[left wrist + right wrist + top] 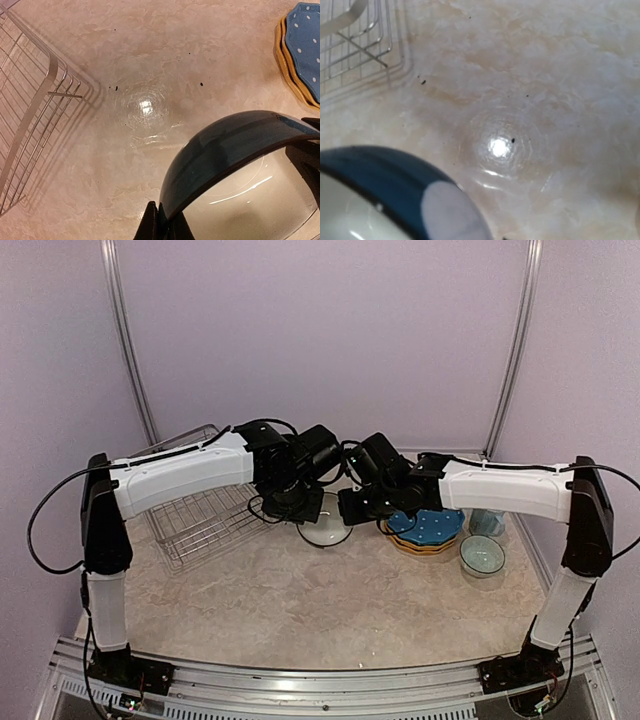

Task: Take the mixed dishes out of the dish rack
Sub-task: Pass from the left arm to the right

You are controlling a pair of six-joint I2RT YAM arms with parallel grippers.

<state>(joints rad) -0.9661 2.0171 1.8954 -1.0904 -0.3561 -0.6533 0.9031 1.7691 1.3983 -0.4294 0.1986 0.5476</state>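
Observation:
A white bowl [325, 532] with a dark blue band hangs just above the table between both grippers. My left gripper [305, 512] is shut on its rim; in the left wrist view [162, 220] the black fingertips pinch the bowl [240, 200] at its near edge. My right gripper [352, 515] is closing on the opposite rim; in the right wrist view a pale fingertip [452, 210] lies over the bowl's [350, 210] band. The dish rack [195, 520] looks empty. The blue dotted plate [428, 528] lies on the orange plates.
A light blue mug [487, 521] and another small bowl [483, 556] stand on the table at the right. The plate stack shows at the left wrist view's top right [305, 45]. The rack's corner [30, 110] lies left of the held bowl.

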